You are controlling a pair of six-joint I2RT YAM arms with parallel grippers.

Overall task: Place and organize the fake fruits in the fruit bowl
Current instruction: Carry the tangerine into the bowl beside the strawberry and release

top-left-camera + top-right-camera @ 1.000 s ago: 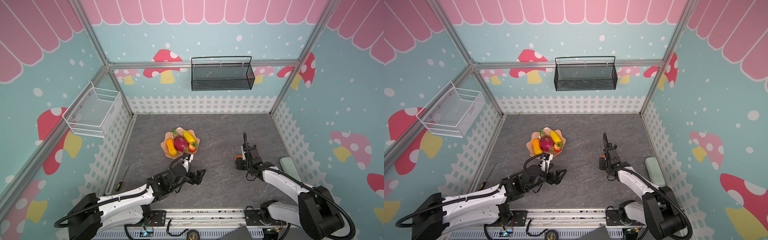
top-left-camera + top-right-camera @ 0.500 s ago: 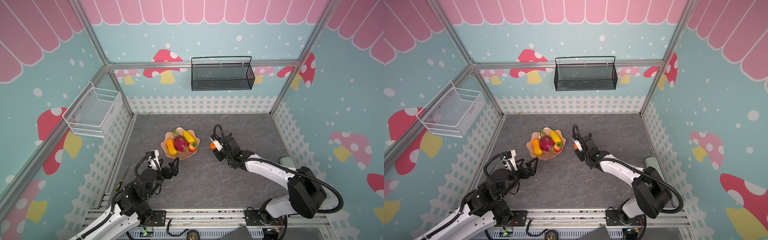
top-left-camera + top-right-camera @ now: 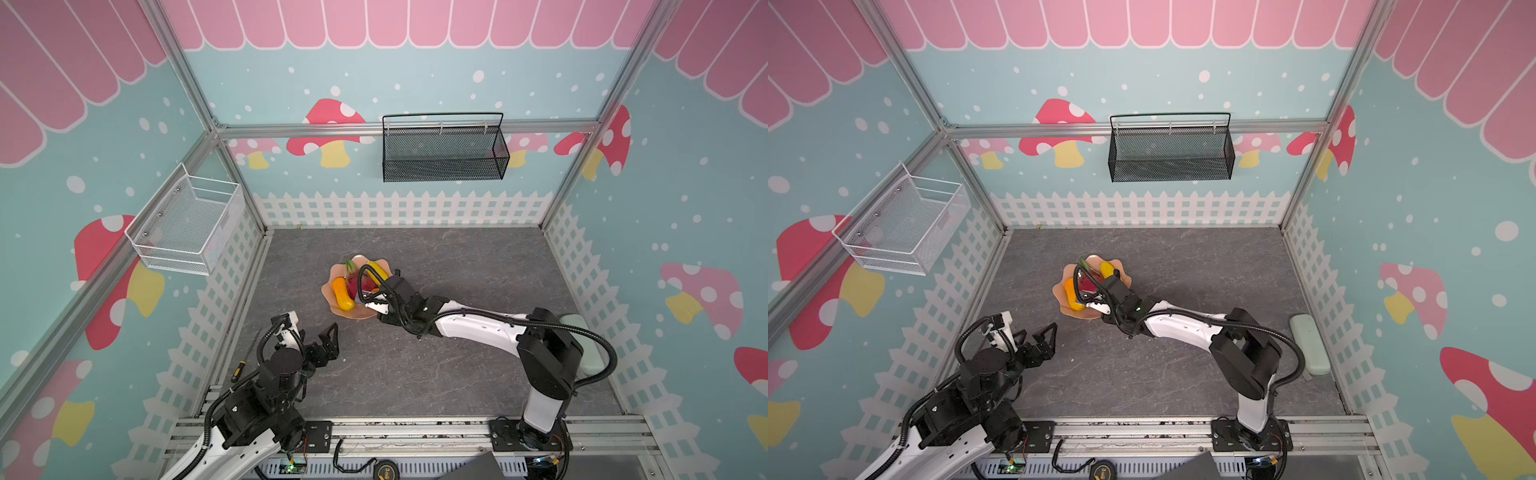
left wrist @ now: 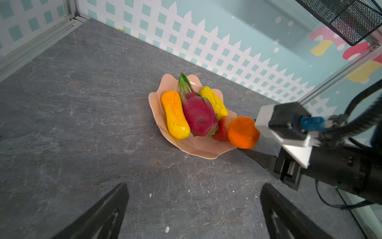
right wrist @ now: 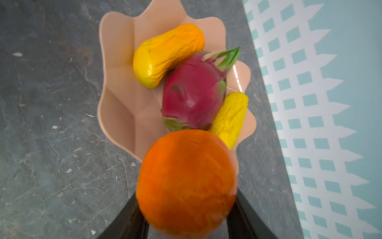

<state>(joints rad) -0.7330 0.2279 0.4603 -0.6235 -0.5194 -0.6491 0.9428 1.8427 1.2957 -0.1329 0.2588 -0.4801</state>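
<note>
The left gripper [image 3: 322,343] is spread and empty, with the bowl [image 3: 353,314] well ahead of it. The orange [image 5: 186,182] is clamped in the right gripper [image 3: 371,300], above the rim nearest it. It should be lowered into the bare hollow ahead before release.

right tool [image 3: 1093,300] over fruit bowl [image 3: 1077,313], partly hiding dragon fruit [image 3: 1087,285]; yellow oblong fruit [image 3: 1107,269] and orange-yellow oblong fruit [image 3: 1071,296] lie inside. left tool [image 3: 1037,333] spread wide above bench [image 3: 1142,365], well apart from bowl.
</note>
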